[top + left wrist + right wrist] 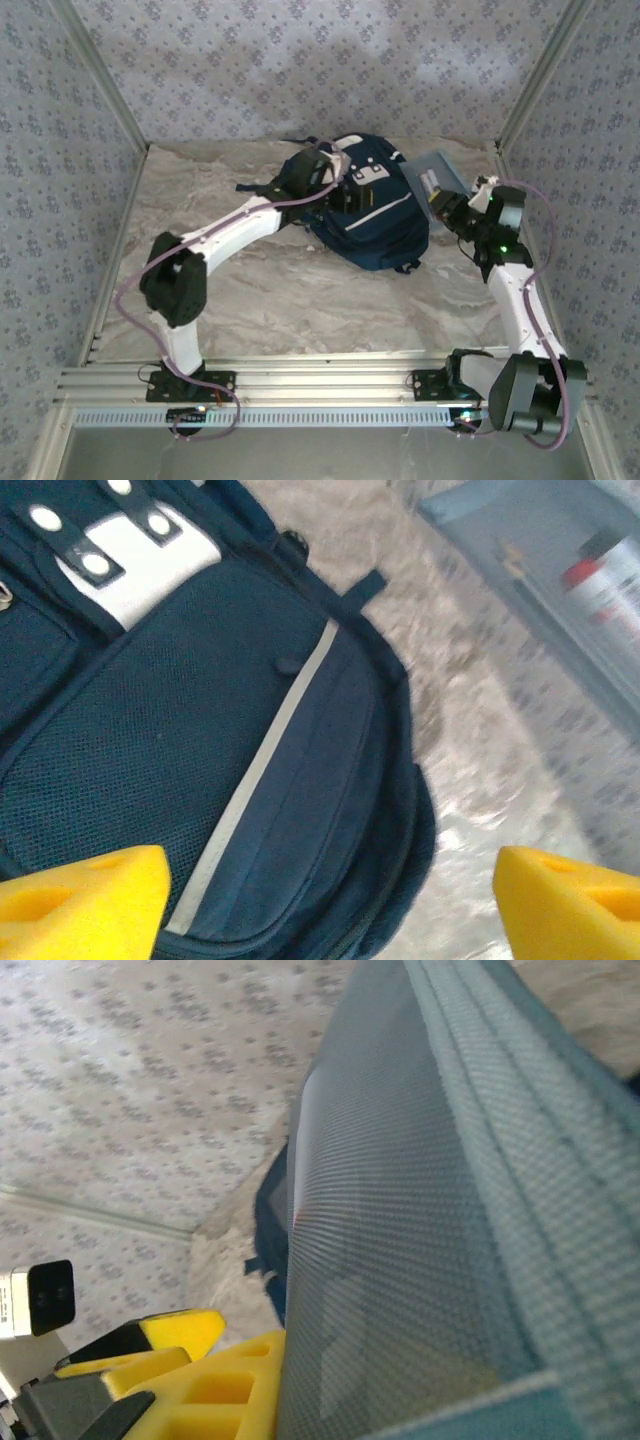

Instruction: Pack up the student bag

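Note:
The student bag, navy with white stripes, lies on the marble table at centre back. My left gripper hovers over its upper end. In the left wrist view that gripper is open, its yellow fingers spread wide above the bag's front pocket, holding nothing. My right gripper is shut on a grey-blue mesh pouch, held tilted just right of the bag. In the right wrist view the pouch hides one finger; the other yellow finger presses against it. A red-capped item shows inside the pouch.
Patterned walls with aluminium posts enclose the table on three sides. A dark bag strap trails left on the marble. Bare tabletop lies between the bag and the arm bases.

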